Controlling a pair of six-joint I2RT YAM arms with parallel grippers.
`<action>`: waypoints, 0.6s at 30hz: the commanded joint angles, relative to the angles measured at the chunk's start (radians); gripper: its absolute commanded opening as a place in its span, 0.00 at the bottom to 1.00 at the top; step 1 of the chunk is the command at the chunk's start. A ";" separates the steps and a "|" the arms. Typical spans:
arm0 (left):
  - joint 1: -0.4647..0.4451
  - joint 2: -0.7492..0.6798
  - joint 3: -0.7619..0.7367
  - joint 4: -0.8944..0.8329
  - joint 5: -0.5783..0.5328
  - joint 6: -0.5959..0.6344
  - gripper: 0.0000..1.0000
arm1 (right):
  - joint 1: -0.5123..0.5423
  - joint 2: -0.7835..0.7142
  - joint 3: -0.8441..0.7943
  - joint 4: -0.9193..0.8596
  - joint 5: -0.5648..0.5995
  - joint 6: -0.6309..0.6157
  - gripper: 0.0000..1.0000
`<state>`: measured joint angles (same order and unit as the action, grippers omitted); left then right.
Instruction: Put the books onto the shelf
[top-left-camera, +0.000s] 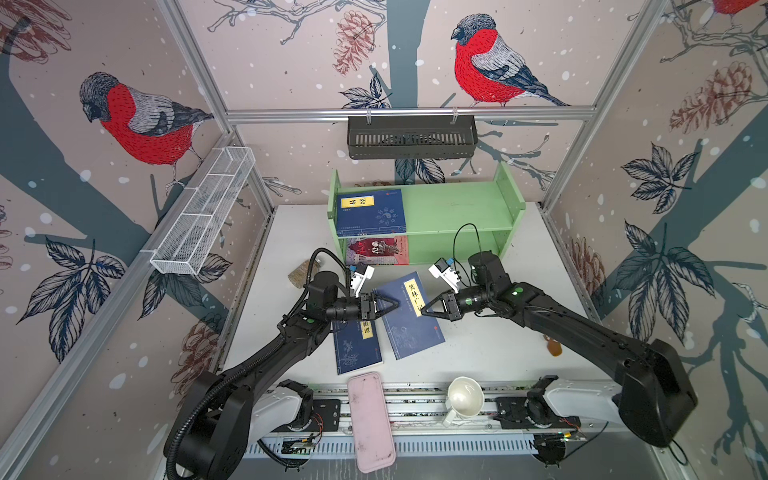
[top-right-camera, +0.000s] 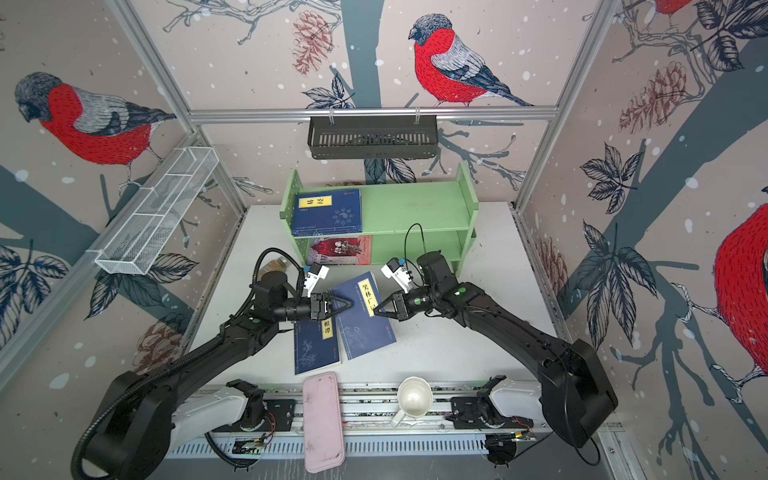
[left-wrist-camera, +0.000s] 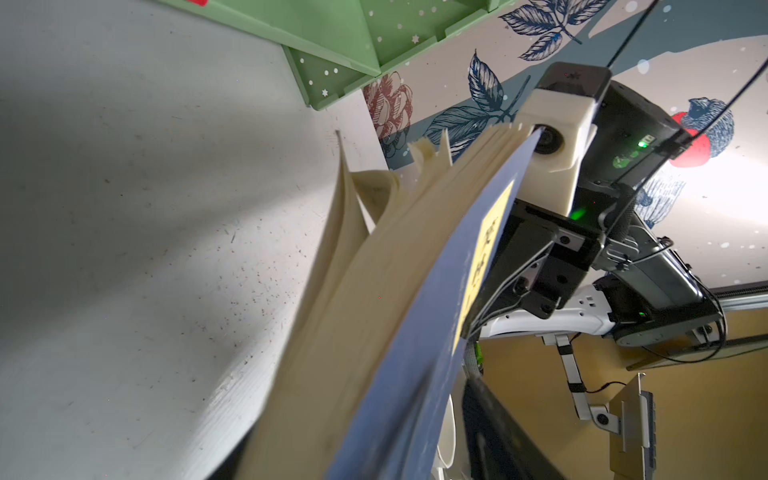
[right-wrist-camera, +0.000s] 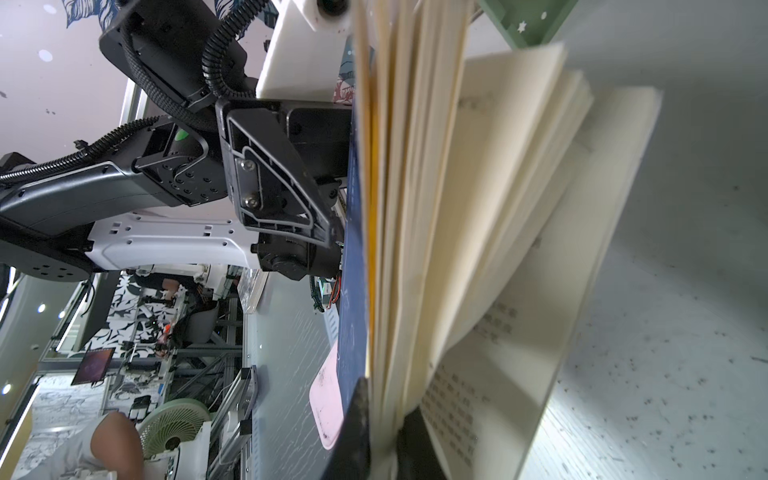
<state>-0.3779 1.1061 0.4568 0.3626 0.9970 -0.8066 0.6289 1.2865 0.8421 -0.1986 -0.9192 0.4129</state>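
**Books split between table (top-left-camera: 478, 357) and shelf (top-left-camera: 457, 203), one in the air**

Starting at the front rail with a pink case (top-left-camera: 370, 419) lying flat and, apart to its right, a white cup (top-left-camera: 465, 397). Coming next to a second blue book (top-left-camera: 357, 353) lying flat on the table, its far end under the left arm (top-left-camera: 266, 357). Meeting just beyond it the lifted blue book (top-left-camera: 411, 328), hanging over the table with its yellow-labelled cover up and its pages drooping open beneath. Pinching its right edge with the right gripper (top-left-camera: 424, 311), fingers (right-wrist-camera: 359, 428) pressed tight on cover and pages. Straddling its left edge with the left gripper (top-left-camera: 395, 305): one finger (left-wrist-camera: 498, 424) showing beside the cover in the left wrist view, the other hidden by pages, still closing and not yet clamped. Ending at the back with the green shelf, carrying a third blue book (top-left-camera: 370, 212) flat at the left end of its upper tier and a red-and-grey book (top-left-camera: 378, 251) flat on the lower tier below.
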 joint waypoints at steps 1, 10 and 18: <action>0.002 -0.020 -0.003 0.051 0.054 -0.029 0.36 | 0.011 0.018 0.026 -0.025 -0.034 -0.049 0.04; 0.011 -0.079 0.031 -0.036 0.052 0.021 0.00 | -0.003 -0.010 0.049 -0.036 0.115 -0.030 0.48; 0.010 -0.132 0.097 -0.096 0.148 0.105 0.00 | -0.087 -0.249 0.011 0.041 0.235 0.079 0.58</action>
<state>-0.3695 0.9901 0.5270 0.2558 1.0599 -0.7498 0.5568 1.0885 0.8558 -0.2058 -0.7483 0.4496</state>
